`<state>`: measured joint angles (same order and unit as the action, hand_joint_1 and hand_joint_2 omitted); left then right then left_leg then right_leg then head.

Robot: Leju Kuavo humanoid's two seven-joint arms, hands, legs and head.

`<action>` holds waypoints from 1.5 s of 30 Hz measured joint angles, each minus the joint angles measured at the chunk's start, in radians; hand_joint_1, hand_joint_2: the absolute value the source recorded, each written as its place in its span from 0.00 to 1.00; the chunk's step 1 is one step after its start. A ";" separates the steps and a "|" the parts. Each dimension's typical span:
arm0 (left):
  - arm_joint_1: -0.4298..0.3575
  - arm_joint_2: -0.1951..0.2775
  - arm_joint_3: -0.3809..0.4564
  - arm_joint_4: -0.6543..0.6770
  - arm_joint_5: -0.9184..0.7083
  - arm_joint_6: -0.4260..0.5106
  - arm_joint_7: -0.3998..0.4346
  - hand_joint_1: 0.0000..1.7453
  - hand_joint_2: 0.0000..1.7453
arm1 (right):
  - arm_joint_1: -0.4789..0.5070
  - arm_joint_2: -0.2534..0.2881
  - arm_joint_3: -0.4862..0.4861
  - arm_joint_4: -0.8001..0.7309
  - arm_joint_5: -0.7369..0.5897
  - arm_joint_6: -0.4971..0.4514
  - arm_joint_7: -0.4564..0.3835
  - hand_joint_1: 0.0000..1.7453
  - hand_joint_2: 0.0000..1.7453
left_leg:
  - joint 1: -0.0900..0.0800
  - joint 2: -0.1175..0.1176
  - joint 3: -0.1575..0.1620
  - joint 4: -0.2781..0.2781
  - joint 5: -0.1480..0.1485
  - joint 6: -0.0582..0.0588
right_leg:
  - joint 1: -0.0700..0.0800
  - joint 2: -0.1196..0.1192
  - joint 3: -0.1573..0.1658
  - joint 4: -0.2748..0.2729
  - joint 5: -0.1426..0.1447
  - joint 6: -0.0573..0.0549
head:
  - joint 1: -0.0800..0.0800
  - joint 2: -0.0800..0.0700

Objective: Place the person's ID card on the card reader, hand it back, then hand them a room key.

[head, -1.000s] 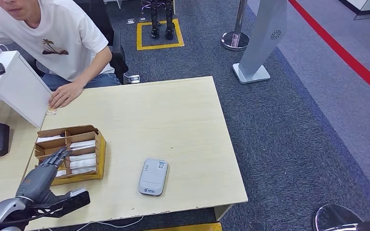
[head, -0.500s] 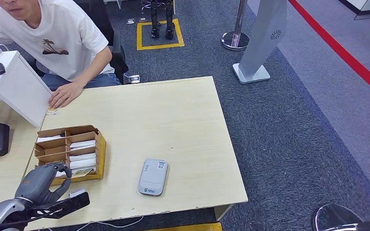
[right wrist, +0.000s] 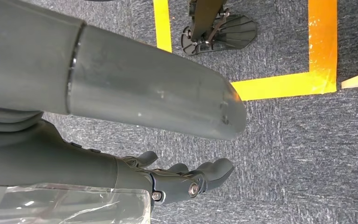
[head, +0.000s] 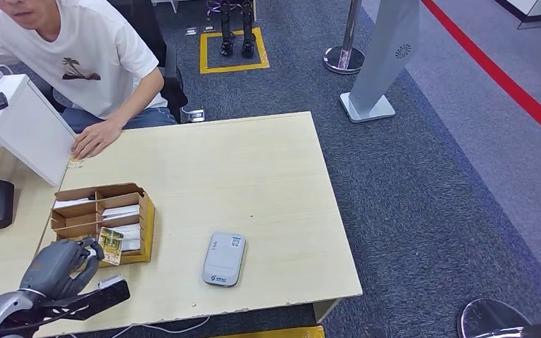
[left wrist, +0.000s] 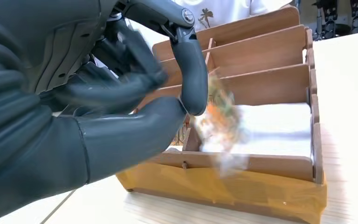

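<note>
Curled over the near end of the compartmented brown cardboard card box (head: 102, 218), the robot's dark grey left hand (head: 60, 262) pinches a small colourful printed room key card (head: 110, 246) between its thick thumb and fingers; the card stands tilted, lifted just above the white cards in the box's nearest compartment; in the left wrist view the card (left wrist: 219, 122) is a blur of orange and green beside the thumb, so its print cannot be read; the silver forearm comes in low from the table's near left corner. Down by the blue-grey carpet (right wrist: 307, 154) hangs the right hand (right wrist: 186, 179), fingers loosely apart and holding nothing. On the pale wooden table (head: 253, 176) the flat grey rounded card reader (head: 224, 258) lies well to the right of the box; a person in a white T-shirt (head: 77, 63) sits at the far left corner, one hand (head: 93, 139) resting flat on the tabletop.
</note>
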<state>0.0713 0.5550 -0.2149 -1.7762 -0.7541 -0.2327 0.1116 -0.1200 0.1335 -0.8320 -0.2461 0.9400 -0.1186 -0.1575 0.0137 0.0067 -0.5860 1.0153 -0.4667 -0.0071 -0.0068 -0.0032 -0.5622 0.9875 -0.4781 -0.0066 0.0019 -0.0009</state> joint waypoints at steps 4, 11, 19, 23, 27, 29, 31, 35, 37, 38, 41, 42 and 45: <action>0.002 -0.001 0.002 -0.004 -0.007 0.009 -0.005 1.00 1.00 | 0.000 0.000 0.000 0.000 0.000 0.000 -0.003 0.00 0.00 | 0.000 0.000 0.000 0.000 0.000 0.000 | 0.000 0.000 0.000 0.000 0.000 0.000 | 0.000 0.000; 0.002 -0.010 0.003 -0.017 -0.050 0.052 -0.006 1.00 1.00 | 0.001 0.000 0.000 0.000 -0.002 0.000 -0.010 0.00 0.00 | 0.000 0.000 0.000 0.000 0.000 0.000 | 0.000 0.000 0.000 0.000 0.000 0.000 | 0.000 0.000; 0.002 -0.048 0.004 -0.045 -0.103 0.121 -0.011 1.00 1.00 | 0.006 0.000 0.000 0.000 -0.005 0.000 -0.015 0.00 0.00 | 0.000 0.000 0.000 0.000 0.000 0.000 | 0.000 0.000 0.000 0.000 0.000 0.000 | 0.000 0.000; 0.003 -0.062 0.017 -0.061 -0.121 0.150 -0.011 1.00 1.00 | 0.008 0.000 -0.001 0.000 -0.006 -0.001 -0.021 0.00 0.00 | 0.000 0.000 0.000 0.000 0.000 0.000 | 0.000 0.000 0.000 0.000 0.000 0.000 | 0.000 0.000; 0.006 -0.065 0.072 -0.080 -0.140 0.174 0.008 1.00 1.00 | 0.011 0.000 -0.002 0.000 -0.006 -0.001 -0.028 0.00 0.00 | 0.000 0.000 0.000 0.000 0.000 0.000 | 0.000 0.000 0.000 0.000 0.000 0.000 | 0.000 0.000; 0.006 -0.063 0.117 -0.083 -0.156 0.179 0.022 1.00 1.00 | 0.012 0.000 -0.002 0.000 -0.003 -0.001 -0.030 0.00 0.00 | 0.000 0.000 0.000 0.000 0.000 0.000 | 0.000 0.000 0.000 0.000 0.000 0.000 | 0.000 0.000; 0.004 -0.059 0.161 -0.083 -0.188 0.182 0.038 1.00 1.00 | 0.012 0.000 -0.002 0.000 0.001 -0.001 -0.030 0.00 0.00 | 0.001 0.000 0.000 0.000 0.000 0.000 | 0.000 0.000 0.000 0.000 0.000 0.000 | 0.000 0.000; -0.018 -0.053 0.244 -0.065 -0.255 0.196 0.062 1.00 1.00 | 0.010 0.000 -0.002 -0.001 0.008 0.000 -0.029 0.00 0.00 | 0.001 0.000 0.000 0.000 0.000 0.000 | 0.000 0.000 0.000 0.000 0.000 -0.001 | 0.000 0.000; -0.040 -0.051 0.285 -0.043 -0.275 0.201 0.063 1.00 1.00 | 0.008 0.000 -0.002 -0.002 0.013 0.000 -0.026 0.00 0.00 | 0.001 0.000 0.000 0.000 0.000 0.000 | 0.000 0.000 0.000 0.000 0.000 -0.001 | 0.000 0.000; -0.052 -0.050 0.302 -0.030 -0.282 0.201 0.063 1.00 1.00 | 0.006 0.000 -0.002 -0.003 0.015 0.000 -0.025 0.00 0.00 | 0.000 0.000 0.000 0.000 0.000 0.000 | 0.000 0.000 0.000 0.000 0.000 -0.001 | 0.000 0.000; -0.100 -0.051 0.336 0.017 -0.296 0.200 0.058 1.00 1.00 | 0.001 0.000 -0.002 -0.004 0.020 0.002 -0.024 0.00 0.00 | 0.000 0.000 0.000 0.000 0.000 0.000 | 0.000 0.000 0.000 0.000 0.000 0.000 | 0.000 0.000; -0.120 -0.051 0.341 0.036 -0.298 0.199 0.053 1.00 1.00 | -0.001 0.000 -0.002 -0.005 0.021 0.003 -0.024 0.00 0.00 | 0.000 -0.001 0.000 0.000 0.000 0.000 | 0.000 -0.001 0.000 0.000 0.000 0.000 | 0.000 0.000; -0.187 -0.061 0.342 0.096 -0.303 0.194 0.035 1.00 1.00 | -0.008 0.000 -0.001 -0.006 0.025 0.005 -0.024 0.00 0.00 | 0.000 -0.001 0.000 0.000 0.000 0.000 | 0.000 -0.001 0.000 0.000 0.000 0.000 | 0.000 0.000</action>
<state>-0.1154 0.4943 0.1273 -1.6801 -1.0567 -0.0384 0.1464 -0.1276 0.1335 -0.8331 -0.2523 0.9648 -0.1136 -0.1810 0.0138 0.0059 -0.5857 1.0155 -0.4665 -0.0072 -0.0067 -0.0044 -0.5621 0.9876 -0.4780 -0.0071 0.0018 -0.0011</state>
